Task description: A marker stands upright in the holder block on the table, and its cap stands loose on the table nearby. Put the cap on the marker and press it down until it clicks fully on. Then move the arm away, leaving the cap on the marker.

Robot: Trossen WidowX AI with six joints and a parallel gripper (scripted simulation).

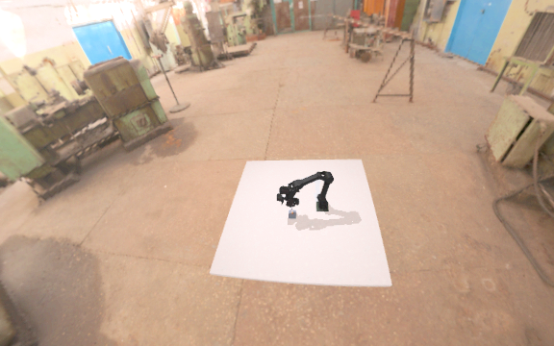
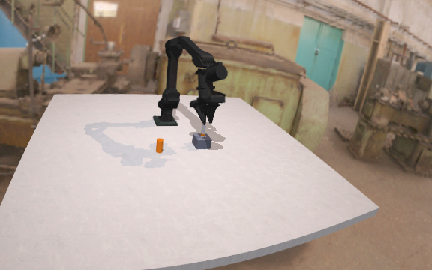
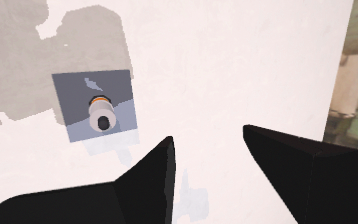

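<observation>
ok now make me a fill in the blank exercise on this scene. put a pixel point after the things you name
The cap (image 2: pixel 159 145) is coloured ____. The marker (image 2: pixel 203 130) (image 3: pixel 101 111) stands upright in the ____. The gripper (image 2: pixel 207 123) (image 3: pixel 207 136) has ____ between its fingers. The arm (image 1: pixel 312 179) (image 2: pixel 172 71) is coloured ____.

Missing words: orange; block; nothing; black

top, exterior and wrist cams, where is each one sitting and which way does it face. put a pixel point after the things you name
Top: high above the floor, angled down at the white table (image 1: pixel 301 255) (image 2: pixel 186 210) (image 3: pixel 205 60); the whole black arm (image 1: pixel 312 179) (image 2: pixel 172 71) shows.
Exterior: outside the table, just above its height, looking across it at the whole arm, base included.
Wrist: on the arm near the gripper (image 1: pixel 293 206) (image 2: pixel 207 123) (image 3: pixel 208 131), looking down past its two black fingers, apart.
Shared: exterior and wrist both show the upright marker (image 2: pixel 203 130) (image 3: pixel 101 114) in its blue-grey block (image 2: pixel 202 142) (image 3: pixel 70 102).
</observation>
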